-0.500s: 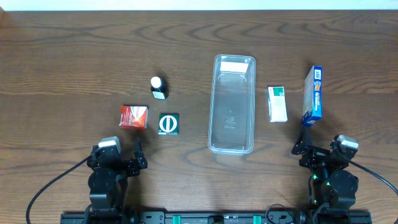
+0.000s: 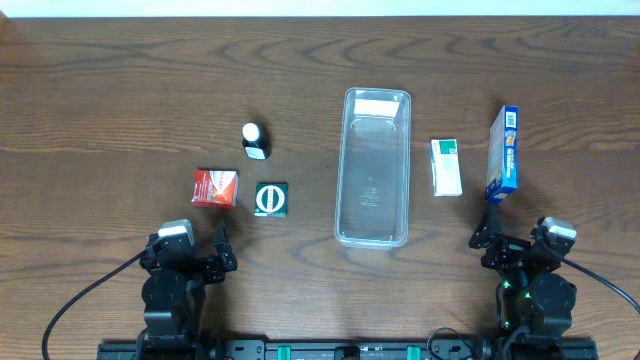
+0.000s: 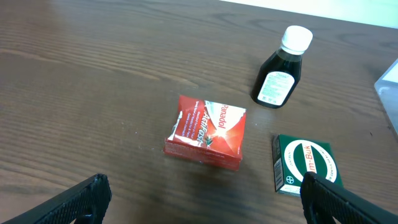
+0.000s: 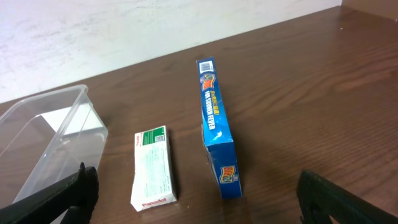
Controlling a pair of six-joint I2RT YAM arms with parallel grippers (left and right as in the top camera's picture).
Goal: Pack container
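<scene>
Dark brown wooden table point(image 2: 120, 90): matt, visible grain. Centre: long clear plastic rectangular container point(image 2: 341, 180), smooth, glossy, see-through. At its 9 o'clock: red cardboard box point(image 3: 207, 132), shiny print; green-and-white cardboard box point(image 3: 306, 165), smooth; dark round bottle point(image 3: 278, 78), glossy, paper label. At 3 o'clock: white cardboard box point(image 4: 153, 168), matt; blue cardboard box point(image 4: 217, 124), glossy.

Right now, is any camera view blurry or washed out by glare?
Overhead: sharp, evenly lit, with a white reflection at the far end of the container. Left wrist: the red box is crisp, shadows soft. Right wrist: the blue box is sharp, the pale wall behind it bright.
</scene>
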